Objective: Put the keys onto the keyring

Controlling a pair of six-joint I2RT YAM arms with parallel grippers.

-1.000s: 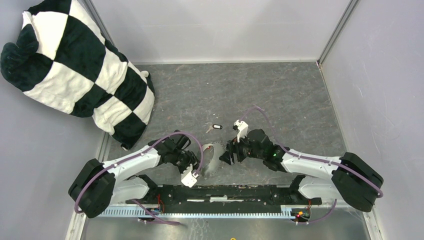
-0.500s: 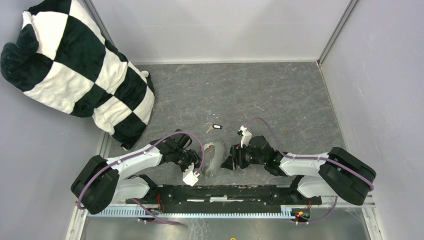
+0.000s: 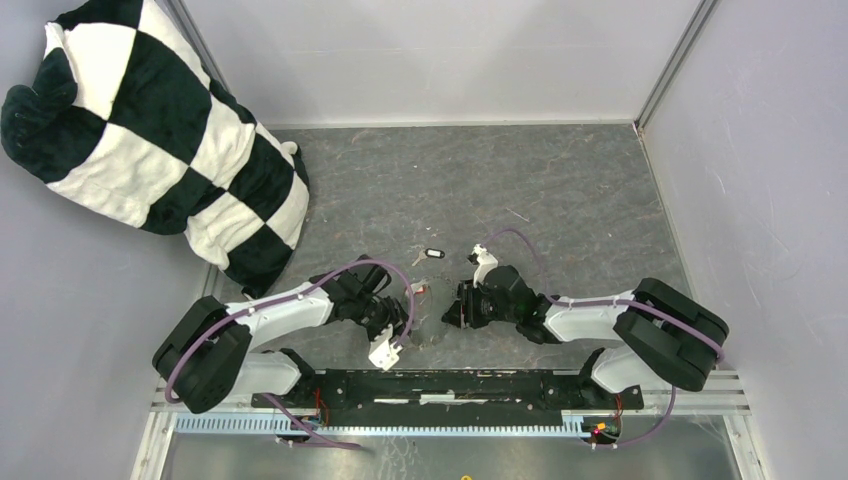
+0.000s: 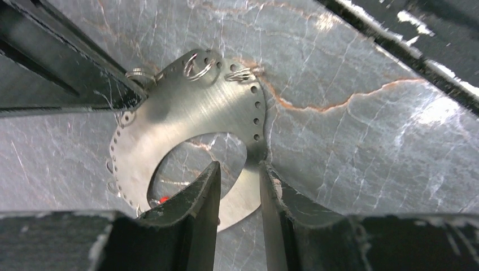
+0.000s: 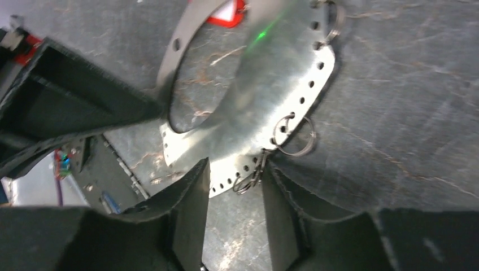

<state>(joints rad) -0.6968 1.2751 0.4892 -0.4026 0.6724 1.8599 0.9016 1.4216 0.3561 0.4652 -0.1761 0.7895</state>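
1. Check the left claw (image 4: 239, 167). It is clenched on the keyring (image 4: 186, 107): one finger (image 4: 197, 209) passes through the central opening, the other sits against the outer edge, and the flat band is pinched between them.
2. Note the keyring's build. It is a flat silvery plate with a row of small holes along its rim. Several small wire rings hang from the holes on the edge farthest from the left claw.
3. Check the right claw (image 5: 235, 169). Its fingers stand either side of the keyring's rim, with a small split ring (image 5: 251, 176) in the gap between the tips. You cannot tell whether the fingers press on anything (a sliver of space shows at each side).
4. Locate the larger split ring (image 5: 294, 135). It sits just ahead of the right claw's tips, threaded through a rim hole.
5. Locate the red tag (image 5: 229, 11). It shows through the keyring's central opening as seen from the right claw. From the left claw it shows through the central opening, just beside the inner finger. Its key is hidden.
6. Confirm the layout from above. The two claws face each other with the keyring between them. The black-tagged key (image 3: 433, 253) lies on the tabletop (image 3: 560, 190) just beyond both claws, apart from the keyring.
7. Note the checked cushion (image 3: 150, 120), well away beyond the left claw.
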